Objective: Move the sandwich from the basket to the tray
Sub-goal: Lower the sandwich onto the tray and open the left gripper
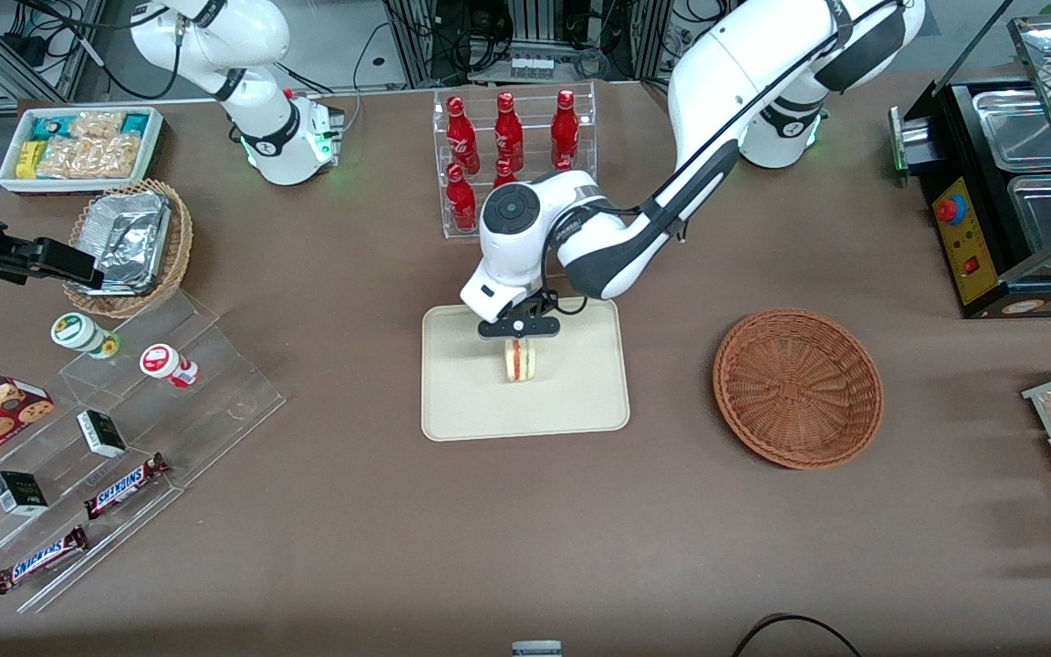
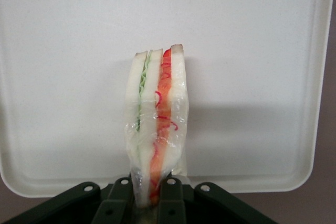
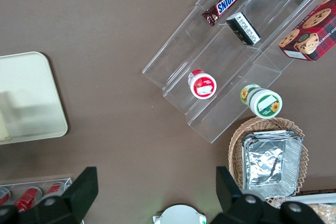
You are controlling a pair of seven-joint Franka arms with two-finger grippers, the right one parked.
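Fingers (image 2: 170,200): I see both pressed against the wrapped end of the sandwich (image 1: 518,359), pinching it between them.
Gripper (image 1: 519,338): I have it closed on the sandwich, hanging over the middle of the tray (image 1: 580,401).
Sandwich: stands on edge under the gripper; white bread, a red-orange layer and a green one, in clear wrap. I cannot tell whether its lower edge touches the tray.
Tray: cream, flat on the brown table (image 1: 379,529), nearer the front camera than the rack of red bottles (image 1: 509,137).
Basket (image 1: 797,388): reddish-brown wicker, beside the tray toward the working arm's end, apart from it; I see nothing in it.
Foil basket (image 1: 131,245): toward the parked arm's end.
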